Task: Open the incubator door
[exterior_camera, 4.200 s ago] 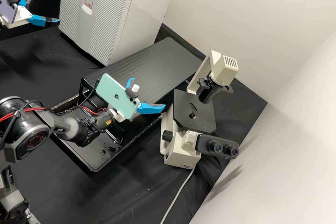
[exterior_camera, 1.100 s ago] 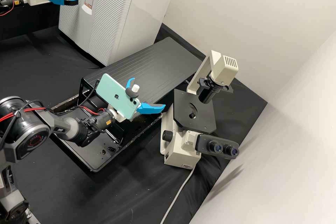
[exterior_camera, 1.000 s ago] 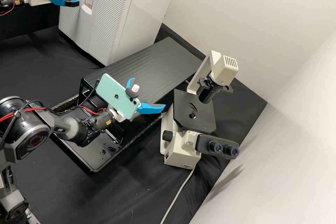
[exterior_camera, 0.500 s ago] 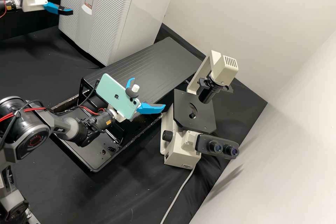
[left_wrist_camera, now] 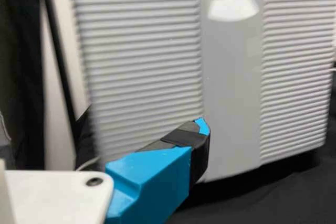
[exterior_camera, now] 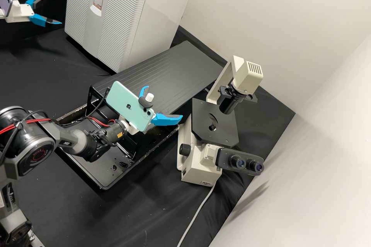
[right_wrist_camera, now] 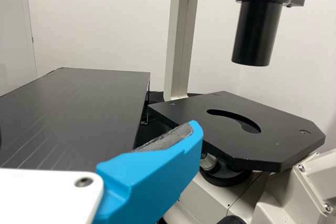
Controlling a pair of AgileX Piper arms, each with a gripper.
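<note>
In the high view, my left gripper [exterior_camera: 53, 9] stands open and apart from the incubator [exterior_camera: 162, 15], off the left edge of its front. The ribbed front door [exterior_camera: 119, 19] looks closed, with a grey centre strip and small display. From the left wrist view, the left gripper [left_wrist_camera: 152, 182] has one blue, black-tipped finger in front of the door [left_wrist_camera: 231, 77]. My right gripper [exterior_camera: 164, 101] is open with nothing held, between the black platform and the microscope in the high view. One blue finger of the right gripper [right_wrist_camera: 157, 177] appears before the microscope stage in its wrist view.
A cream microscope [exterior_camera: 201, 166] stands right of the right gripper. The black grooved platform [exterior_camera: 170, 69] lies along the incubator's side, near a black tray [exterior_camera: 96, 170] with wet spots. A grey cable [exterior_camera: 197, 212] runs from the microscope, and pale walls [exterior_camera: 309, 27] rise at the right.
My left gripper came up close to the incubator's front, then drew back left and down over the last second, still open. The right arm has stayed still. The door looks unchanged.
</note>
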